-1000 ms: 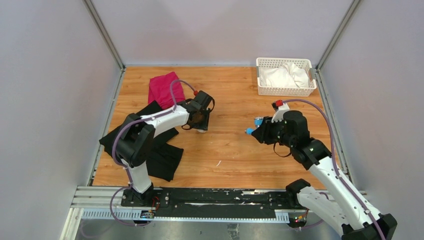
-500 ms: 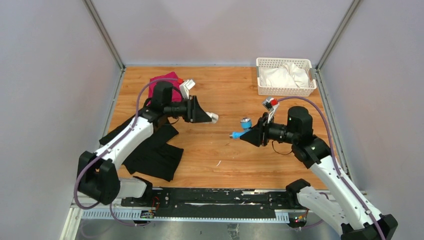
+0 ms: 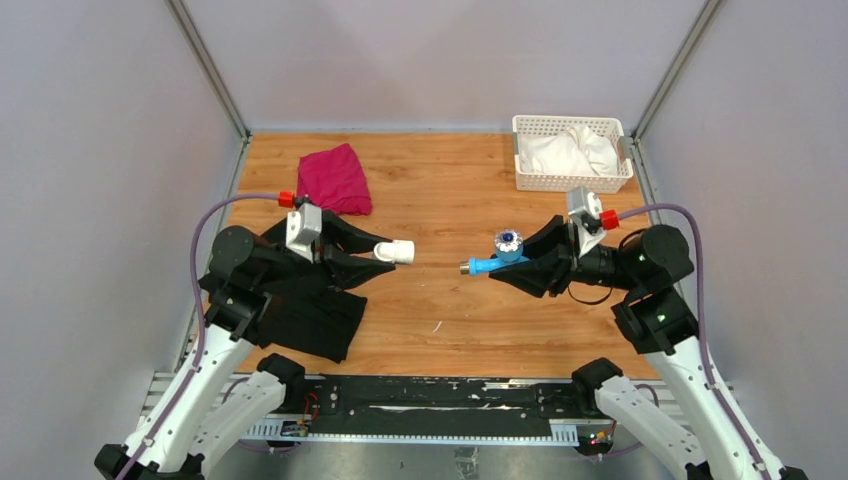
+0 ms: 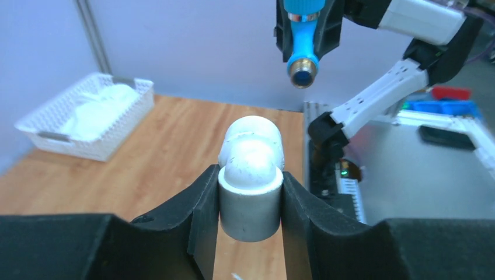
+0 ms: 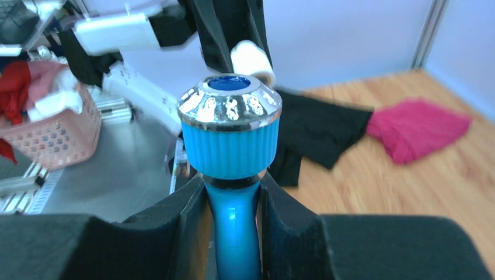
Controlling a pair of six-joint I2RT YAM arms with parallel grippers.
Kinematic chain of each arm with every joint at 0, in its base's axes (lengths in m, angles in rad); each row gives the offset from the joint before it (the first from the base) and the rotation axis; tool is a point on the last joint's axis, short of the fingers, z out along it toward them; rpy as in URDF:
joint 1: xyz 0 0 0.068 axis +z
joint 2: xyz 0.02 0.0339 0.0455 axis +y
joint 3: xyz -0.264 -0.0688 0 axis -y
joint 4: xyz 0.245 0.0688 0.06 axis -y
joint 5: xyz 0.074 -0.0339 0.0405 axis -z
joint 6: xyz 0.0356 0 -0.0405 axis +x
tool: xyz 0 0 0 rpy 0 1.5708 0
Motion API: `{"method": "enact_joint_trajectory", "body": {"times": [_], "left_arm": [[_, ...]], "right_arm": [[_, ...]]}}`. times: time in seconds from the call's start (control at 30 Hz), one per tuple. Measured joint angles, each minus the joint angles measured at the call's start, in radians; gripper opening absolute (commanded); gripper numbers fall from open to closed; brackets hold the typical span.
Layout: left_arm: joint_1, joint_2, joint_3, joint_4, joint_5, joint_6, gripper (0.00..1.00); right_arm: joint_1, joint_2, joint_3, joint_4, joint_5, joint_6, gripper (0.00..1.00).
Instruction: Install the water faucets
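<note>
My right gripper (image 3: 520, 268) is shut on the blue water faucet (image 3: 492, 262), held above the table with its threaded end pointing left and its silvery knob (image 5: 229, 102) up. My left gripper (image 3: 368, 258) is shut on a white pipe fitting (image 3: 394, 251) whose open end points right at the faucet. A gap lies between the two parts. In the left wrist view the fitting (image 4: 251, 175) sits between my fingers and the faucet (image 4: 303, 44) hangs ahead, top centre. In the right wrist view the faucet's body (image 5: 235, 224) is clamped between my fingers and the fitting (image 5: 253, 60) shows beyond.
A white basket (image 3: 523, 181) with white cloth stands at the back right. A pink cloth (image 3: 333, 178) lies at the back left. Black cloth (image 3: 310, 320) lies at the front left beneath the left arm. Grey walls enclose the wooden table (image 3: 440, 190).
Both arms have lifted and drawn back, turning their grippers level to face each other. The fitting and the faucet now point at each other over the table's middle.
</note>
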Motion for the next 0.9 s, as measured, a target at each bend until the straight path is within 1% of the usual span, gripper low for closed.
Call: {"method": "enact_joint_trajectory", "body": {"times": [0.07,0.1,0.13,0.17,0.27,0.37,0.47,0.63,0.77,0.9], "left_arm": [[-0.015,-0.038,-0.029,0.034,-0.012,0.102,0.0],[-0.019,-0.043,-0.035,0.037,-0.016,0.135,0.0],[-0.024,-0.049,-0.045,0.039,-0.022,0.171,0.0],[-0.03,-0.056,-0.057,0.039,-0.026,0.235,0.0],[-0.034,-0.063,-0.066,0.039,-0.022,0.373,0.0],[-0.034,-0.065,-0.067,0.039,-0.012,0.479,0.0],[-0.034,-0.068,-0.066,0.039,0.023,0.562,0.0],[-0.034,-0.066,-0.027,0.037,0.129,0.602,0.0],[-0.045,-0.067,0.038,0.04,0.203,0.595,0.0],[-0.055,-0.083,0.099,0.049,0.244,0.583,0.0]], "right_arm": [[0.0,-0.04,-0.083,0.191,-0.015,0.058,0.0],[0.0,-0.048,-0.106,0.229,-0.017,0.078,0.0],[0.0,-0.062,-0.152,0.305,-0.011,0.1,0.0],[0.001,-0.071,-0.19,0.364,-0.006,0.123,0.0],[0.003,-0.072,-0.244,0.468,0.01,0.151,0.0],[0.013,-0.062,-0.262,0.558,0.009,0.153,0.0],[0.038,-0.063,-0.306,0.687,-0.014,0.149,0.0],[0.076,-0.047,-0.321,0.802,-0.047,0.148,0.0],[0.097,0.011,-0.294,0.858,-0.091,0.182,0.0],[0.129,0.051,-0.29,0.946,-0.095,0.23,0.0]]}}
